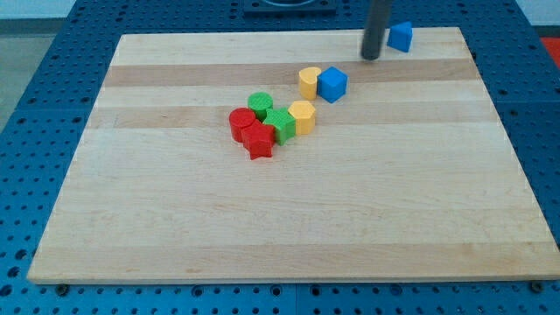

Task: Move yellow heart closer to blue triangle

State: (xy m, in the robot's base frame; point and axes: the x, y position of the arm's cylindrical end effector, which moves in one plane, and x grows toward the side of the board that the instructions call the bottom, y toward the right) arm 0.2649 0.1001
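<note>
A yellow block [308, 82], which looks like the heart, sits above the board's middle and touches a blue cube-like block [332, 84] on its right. A second blue block [400, 37], seemingly the triangle, lies near the board's top edge at the view's right. My tip [371, 58] rests on the board just left of and below that blue block, apart from it. The tip is up and to the right of the yellow and blue pair. Another yellow block [301, 115], many-sided, lies below the pair.
A cluster sits left of the board's middle: a green round block [260, 104], a green block [281, 124] touching the lower yellow one, a red round block [241, 122] and a red star-like block [259, 142]. The wooden board [175, 219] lies on a blue perforated table.
</note>
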